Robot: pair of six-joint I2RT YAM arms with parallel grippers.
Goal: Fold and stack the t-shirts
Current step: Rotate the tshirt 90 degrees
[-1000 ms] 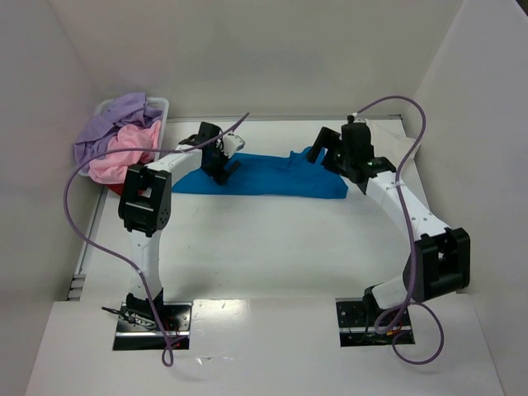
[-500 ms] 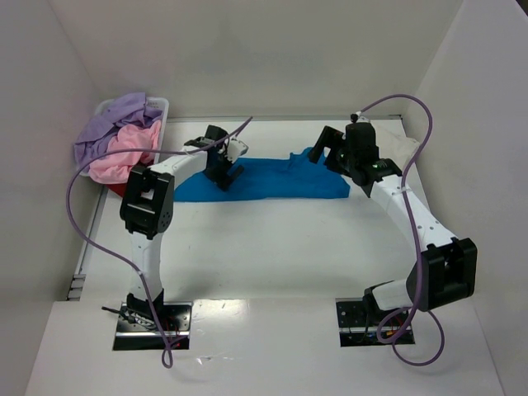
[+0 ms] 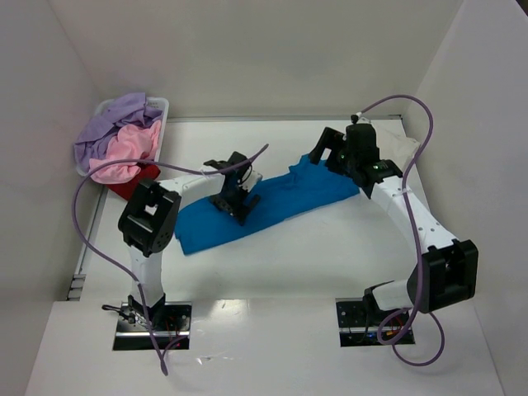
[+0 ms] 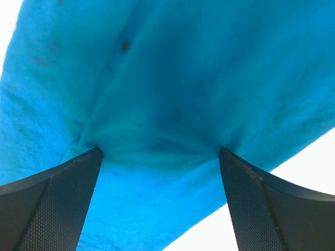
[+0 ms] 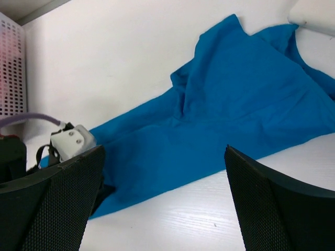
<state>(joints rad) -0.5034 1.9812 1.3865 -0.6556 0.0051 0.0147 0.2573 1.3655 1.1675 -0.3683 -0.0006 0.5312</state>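
Left gripper (image 3: 237, 200) stood wide apart, tips touching the blue t-shirt (image 3: 285, 202), nothing clamped. Right gripper (image 3: 324, 152) was equally spread and empty, above the shirt's far right end. The shirt lay diagonally on the table (image 3: 289, 264). Lavender t-shirt (image 3: 115, 124) and pink t-shirt (image 3: 125, 153) were heaped at the basket (image 3: 162, 106).

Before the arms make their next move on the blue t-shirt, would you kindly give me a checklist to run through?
1. Jaws of left end effector open: ok, spread over the blue t-shirt.
2. Jaws of right end effector open and empty: ok.
3. Shirt lying flat: not ok, creased towards its far end.
4. Shirt wholly on the table: ok.
5. Whether left fingertips press the cloth: cannot tell.
6. The lavender and pink shirts out of the way in the basket: ok.
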